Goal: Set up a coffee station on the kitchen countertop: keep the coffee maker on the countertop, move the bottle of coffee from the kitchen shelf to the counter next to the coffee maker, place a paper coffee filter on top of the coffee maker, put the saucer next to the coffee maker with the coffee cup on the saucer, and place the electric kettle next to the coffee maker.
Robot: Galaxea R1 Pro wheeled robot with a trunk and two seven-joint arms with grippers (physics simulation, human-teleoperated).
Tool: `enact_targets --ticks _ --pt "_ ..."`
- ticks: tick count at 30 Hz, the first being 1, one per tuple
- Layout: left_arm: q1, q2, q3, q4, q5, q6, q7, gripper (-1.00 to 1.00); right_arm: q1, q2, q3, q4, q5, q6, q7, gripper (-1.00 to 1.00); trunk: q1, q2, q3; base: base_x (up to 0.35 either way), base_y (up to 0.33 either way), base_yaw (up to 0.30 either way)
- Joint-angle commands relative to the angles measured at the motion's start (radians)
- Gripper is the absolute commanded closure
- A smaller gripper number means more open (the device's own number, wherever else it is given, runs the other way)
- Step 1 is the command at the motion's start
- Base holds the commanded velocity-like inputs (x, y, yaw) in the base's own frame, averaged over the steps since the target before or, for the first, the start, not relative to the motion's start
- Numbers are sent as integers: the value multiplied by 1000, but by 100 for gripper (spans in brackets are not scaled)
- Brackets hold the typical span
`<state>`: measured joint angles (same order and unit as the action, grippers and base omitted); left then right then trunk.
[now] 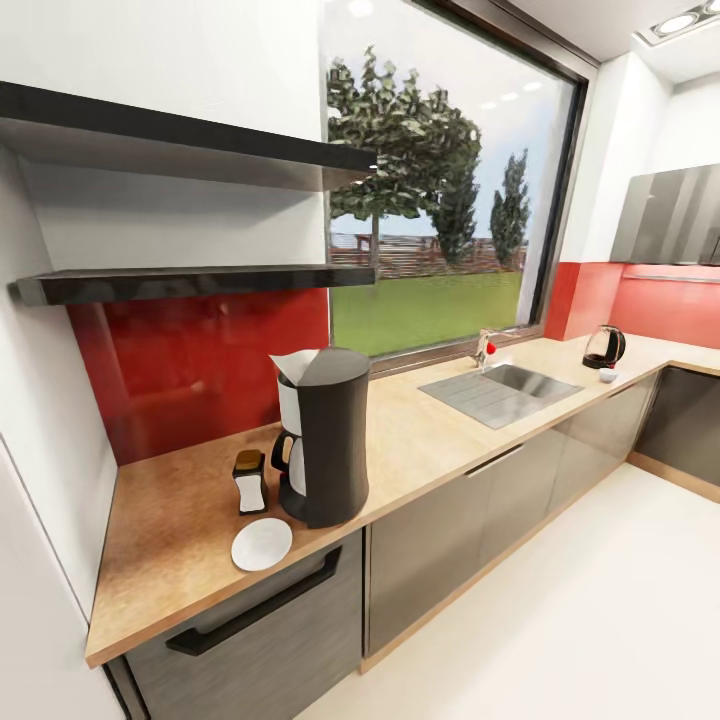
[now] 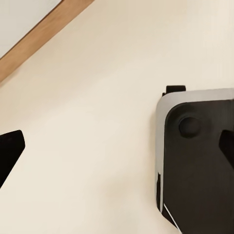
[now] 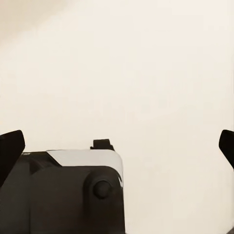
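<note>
A: Item one, the coffee maker?
B: Dark, upright on the wooden countertop, near the left corner under two black shelves. A white paper coffee filter sits in its top.

A: Beside it?
B: A bottle of coffee, brown lid, just left of the machine. A white saucer lies in front of both, near the counter's front edge, nothing on it.

A: The electric kettle?
B: Well apart, far down the counter at the right corner, beyond the sink and tap. A small pale item, possibly the coffee cup, sits just in front of it; too small to confirm.

A: Grippers?
B: Left gripper: dark fingertips at opposite edges of its wrist view, spread wide, nothing between them, above cream floor and the robot's base. Right gripper: the same, tips wide apart, released, over floor and base.
</note>
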<state>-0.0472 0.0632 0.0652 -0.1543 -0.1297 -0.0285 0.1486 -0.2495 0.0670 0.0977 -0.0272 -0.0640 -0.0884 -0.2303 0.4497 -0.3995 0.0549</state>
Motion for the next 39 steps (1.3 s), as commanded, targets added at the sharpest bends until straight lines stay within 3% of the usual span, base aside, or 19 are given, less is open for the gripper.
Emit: enact_targets --ticks 1,18,39 --pt "0 -1 7 1 -10 -3 1 -100 0 1 8 1 -3 -3 -4 -100 0 -1 0 0 0 0" --pt "0 1 13 2 -6 -5 -1 -100 3 14 0 -4 4 -4 -4 -100 0 -1 0 0 0 0" --pt "2 1 10 24 -6 -5 -1 -100 3 14 -1 -5 -11 -4 12 -100 0 -1 0 0 0 -292"
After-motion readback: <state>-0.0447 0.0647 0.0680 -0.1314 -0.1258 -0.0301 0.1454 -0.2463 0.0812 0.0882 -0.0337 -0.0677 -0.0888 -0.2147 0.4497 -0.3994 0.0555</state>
